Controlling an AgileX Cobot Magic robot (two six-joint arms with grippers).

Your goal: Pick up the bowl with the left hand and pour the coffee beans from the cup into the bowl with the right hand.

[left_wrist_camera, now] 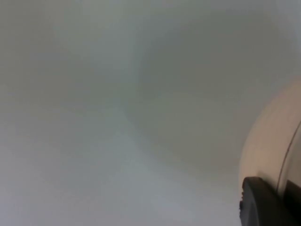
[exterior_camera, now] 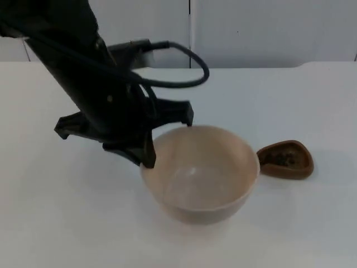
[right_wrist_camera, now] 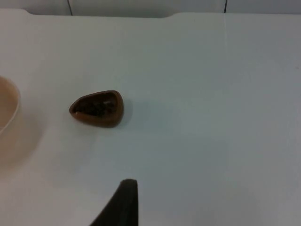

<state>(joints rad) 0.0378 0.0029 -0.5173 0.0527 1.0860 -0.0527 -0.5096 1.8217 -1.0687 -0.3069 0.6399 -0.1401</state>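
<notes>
A large cream bowl (exterior_camera: 201,173) sits in the middle of the top view, empty inside. My left gripper (exterior_camera: 148,158) comes down from the upper left and is shut on the bowl's left rim. In the left wrist view, a black fingertip (left_wrist_camera: 263,202) rests against the cream bowl wall (left_wrist_camera: 270,136). A small brown cup (exterior_camera: 285,159) holding dark coffee beans stands on the table just right of the bowl. In the right wrist view the cup (right_wrist_camera: 97,108) lies ahead of my right gripper's black fingertip (right_wrist_camera: 123,201), well apart from it, with the bowl's edge (right_wrist_camera: 8,110) beside it.
The white table (exterior_camera: 312,100) stretches out on all sides and ends at the grey partition wall (exterior_camera: 268,33) behind. The left arm's black body (exterior_camera: 95,89) stands over the table's left half.
</notes>
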